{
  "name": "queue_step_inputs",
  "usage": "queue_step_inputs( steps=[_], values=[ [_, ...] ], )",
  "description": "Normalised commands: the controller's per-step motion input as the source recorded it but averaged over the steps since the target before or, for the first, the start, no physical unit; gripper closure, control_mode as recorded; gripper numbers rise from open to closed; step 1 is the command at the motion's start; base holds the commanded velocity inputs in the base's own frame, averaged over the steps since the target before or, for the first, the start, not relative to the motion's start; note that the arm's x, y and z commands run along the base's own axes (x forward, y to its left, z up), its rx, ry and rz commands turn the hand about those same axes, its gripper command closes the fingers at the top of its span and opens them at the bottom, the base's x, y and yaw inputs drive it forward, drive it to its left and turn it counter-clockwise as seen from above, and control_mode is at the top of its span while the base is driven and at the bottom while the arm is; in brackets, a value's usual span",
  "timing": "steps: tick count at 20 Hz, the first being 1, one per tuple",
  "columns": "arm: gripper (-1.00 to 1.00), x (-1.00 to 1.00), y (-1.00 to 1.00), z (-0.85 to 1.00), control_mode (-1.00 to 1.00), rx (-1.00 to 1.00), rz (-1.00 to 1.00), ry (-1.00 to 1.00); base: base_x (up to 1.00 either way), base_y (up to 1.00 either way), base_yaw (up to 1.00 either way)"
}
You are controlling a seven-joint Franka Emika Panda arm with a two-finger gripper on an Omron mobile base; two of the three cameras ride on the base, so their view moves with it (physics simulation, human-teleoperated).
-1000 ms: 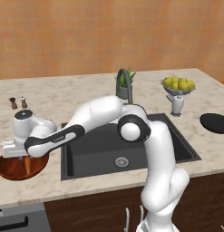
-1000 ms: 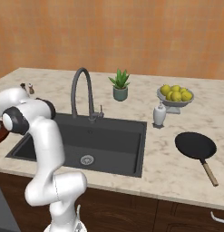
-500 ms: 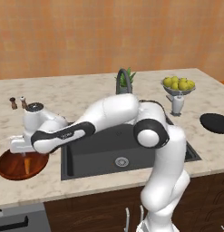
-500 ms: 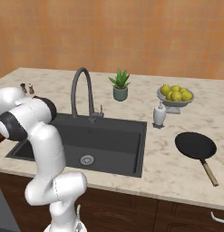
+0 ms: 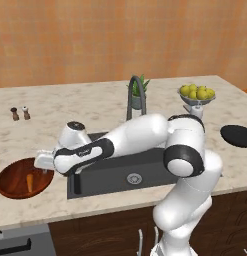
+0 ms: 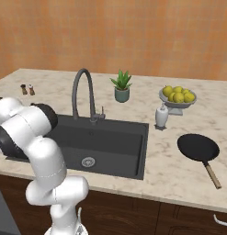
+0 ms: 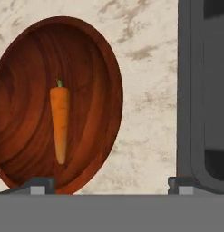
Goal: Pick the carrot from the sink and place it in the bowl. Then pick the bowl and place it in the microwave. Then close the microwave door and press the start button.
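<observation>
The reddish-brown wooden bowl sits on the marble counter left of the sink. The small orange carrot lies loose inside it, lengthwise in the hand view across the bowl's floor. My gripper hovers just above the bowl's right rim, between bowl and sink edge. It is open and empty, with its fingertips wide apart. The sink's dark basin shows a round drain. The microwave is out of view.
The arched faucet and a potted plant stand behind the sink. To its right are a soap dispenser, a fruit bowl and a black pan. Two small shakers stand at the back left.
My hand has drawn up and to the right, from over the bowl's middle toward its sink-side rim. The carrot stays lying in the bowl.
</observation>
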Motion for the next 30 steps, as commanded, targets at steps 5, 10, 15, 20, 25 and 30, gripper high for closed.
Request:
queue_step_inputs(
  steps=[5,10,15,20,25,30],
  values=[
    [-1.0,0.56,0.21,-0.22,-1.0,0.0,-0.03,0.15,0.0,0.0,0.0],
    [-1.0,0.46,0.56,-0.33,-1.0,0.0,0.0,0.09,0.0,0.0,0.0],
    [-1.0,0.29,0.56,-0.44,-1.0,0.0,0.0,0.06,0.0,0.0,0.0],
    [1.0,-0.01,0.23,-0.04,-1.0,0.0,0.0,0.0,0.0,0.0,0.0],
    [1.0,-0.34,-0.18,0.25,-1.0,0.0,0.0,-0.04,0.0,0.0,0.0],
    [1.0,-0.56,-0.59,0.75,-1.0,0.0,0.02,-0.14,0.0,0.0,0.0]
  ],
)
